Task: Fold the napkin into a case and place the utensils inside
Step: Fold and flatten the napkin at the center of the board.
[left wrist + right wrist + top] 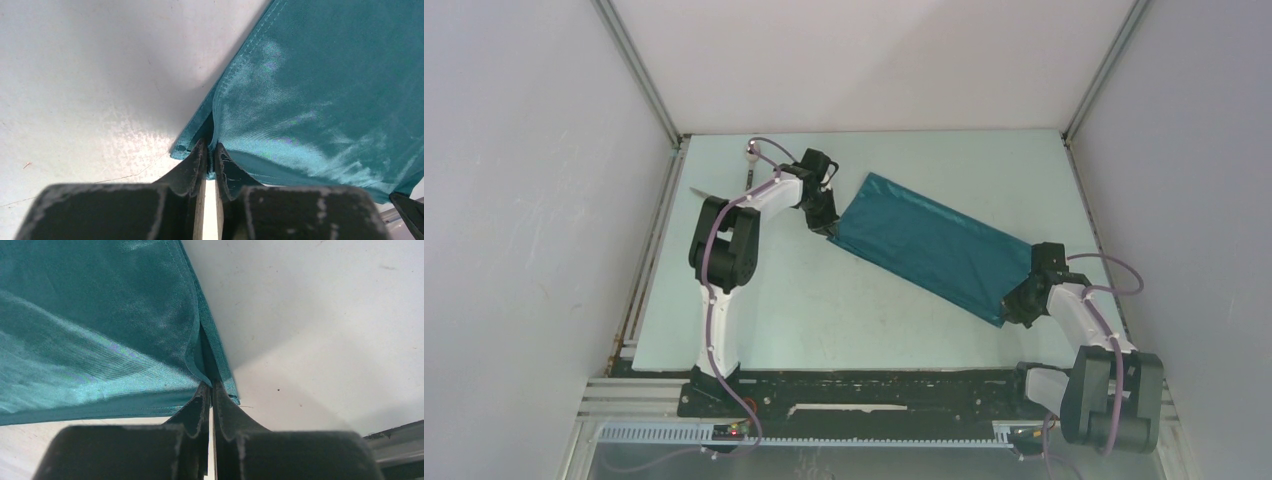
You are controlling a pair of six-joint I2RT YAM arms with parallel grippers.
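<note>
Napkin lies diagonally on the table, folded to a long band. Left gripper and right gripper each pinch an end corner. Looks mid-fold; the next fold needs both moving evenly.

I see the napkin is soft cloth with a shine. The table looks dull and a bit speckled. The black fingers look rough and scuffed.
</note>
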